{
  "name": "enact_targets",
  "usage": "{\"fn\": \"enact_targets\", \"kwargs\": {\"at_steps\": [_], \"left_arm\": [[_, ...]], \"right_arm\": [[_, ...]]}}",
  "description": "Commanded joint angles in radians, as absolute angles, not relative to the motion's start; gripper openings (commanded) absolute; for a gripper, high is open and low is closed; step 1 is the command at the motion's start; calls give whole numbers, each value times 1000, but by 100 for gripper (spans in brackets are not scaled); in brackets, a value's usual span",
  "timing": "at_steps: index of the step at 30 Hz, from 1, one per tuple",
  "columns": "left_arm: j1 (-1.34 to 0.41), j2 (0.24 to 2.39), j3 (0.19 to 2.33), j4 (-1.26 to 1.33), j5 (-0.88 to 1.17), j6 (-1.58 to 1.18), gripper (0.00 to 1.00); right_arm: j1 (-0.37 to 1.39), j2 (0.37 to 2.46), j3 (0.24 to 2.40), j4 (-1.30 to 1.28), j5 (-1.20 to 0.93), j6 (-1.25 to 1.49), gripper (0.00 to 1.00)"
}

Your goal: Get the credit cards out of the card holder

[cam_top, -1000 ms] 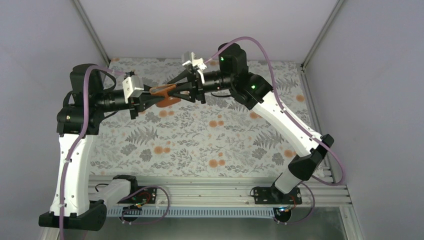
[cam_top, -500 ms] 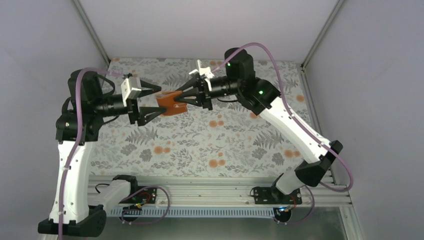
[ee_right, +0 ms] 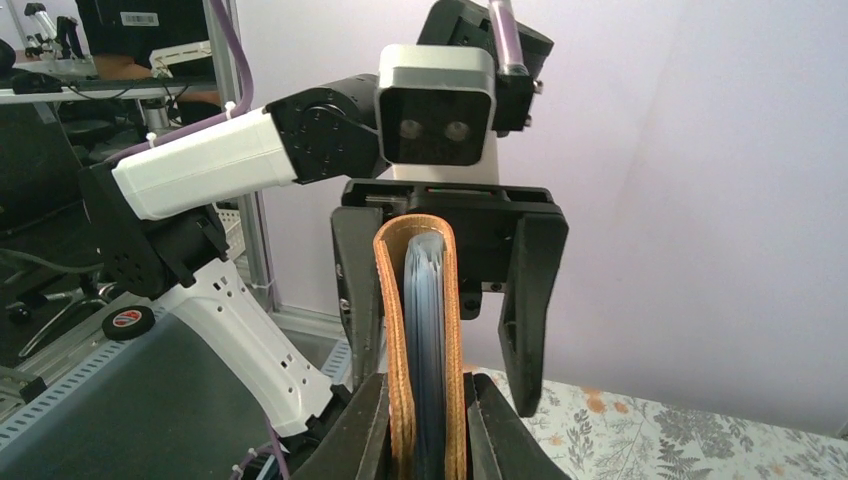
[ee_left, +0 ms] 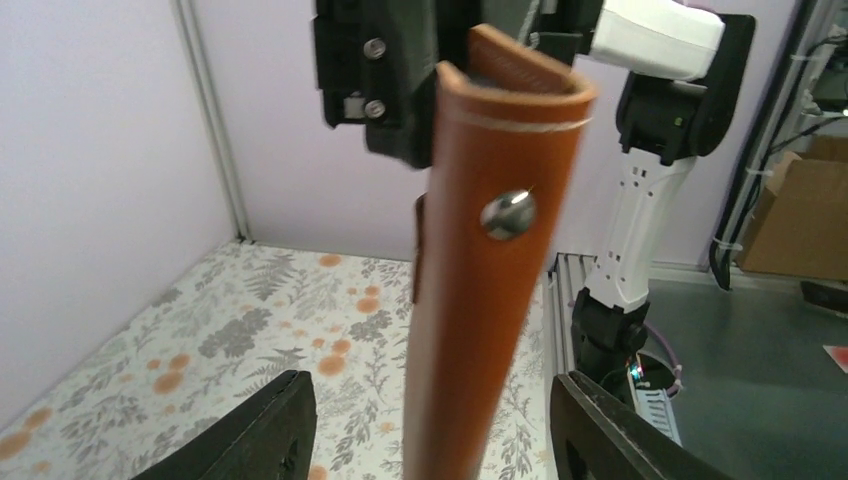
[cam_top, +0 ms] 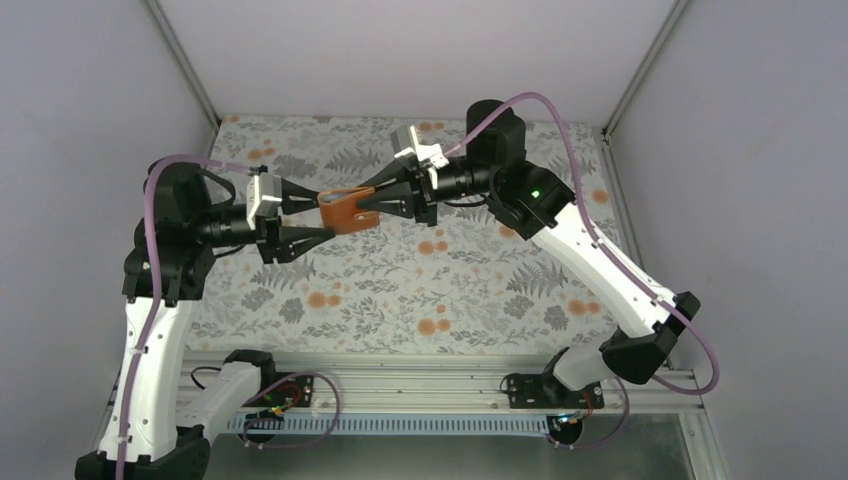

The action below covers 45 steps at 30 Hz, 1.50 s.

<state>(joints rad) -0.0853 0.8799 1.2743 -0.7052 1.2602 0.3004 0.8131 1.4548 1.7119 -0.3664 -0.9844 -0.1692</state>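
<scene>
Two grippers meet in the upper middle of the overhead view, well above the flower-printed table cloth (cam_top: 400,290). Which one has the brown leather booklet-style card holder (cam_top: 350,213)?

Only the right gripper (ee_right: 428,400). Its jaws are clenched flat on both covers, and in its wrist view the leather curves over grey-blue plastic sleeves (ee_right: 428,330). The left gripper (ee_left: 432,400) is spread, with one finger on each side of the holder, touching neither cover.

Any credit cards out?

None that I can see; presumably they sit inside the sleeves.

So what might go wrong?

One pinch carries everything. If the left jaws close over the whole booklet, it will not open and the cards will not come out. If they come in skewed, or tug near the round metal snap stud (ee_left: 508,214), the leather could twist out of the right gripper's hold and drop to the cloth.
</scene>
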Motion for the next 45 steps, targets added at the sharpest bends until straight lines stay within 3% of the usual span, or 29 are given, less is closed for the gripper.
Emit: {"fn": "enact_targets", "kwargs": {"at_steps": [1,5,8,9,11,14,19,25,32,45], "left_arm": [[-96,871,1266,-666,1301,323,54],[-109,877,1232,-573,1235,207,31],[-122,877,1228,-580,1231,207,6],[-124,874,1228,-590,1218,205,3],[-124,866,1224,-592,1170,174,2],[-124,847,1198,-538,995,51,2],[-109,800,1113,-503,774,-81,2],[-70,714,984,-470,628,-230,2],[-50,629,815,-402,501,-302,2],[-30,518,629,-314,483,-310,2]], "right_arm": [[820,1484,1752,-342,-1012,-177,4],[821,1518,1792,-362,-1024,-181,4],[820,1527,1800,-365,-1007,-184,4],[820,1530,1802,-364,-998,-181,4],[821,1534,1805,-354,-943,-161,9],[819,1545,1804,-338,-760,-108,39],[818,1582,1814,-348,-523,-20,51],[821,1618,1842,-411,-198,109,48],[913,1654,1810,-450,42,198,44],[1093,1843,1901,-527,88,210,38]]}}
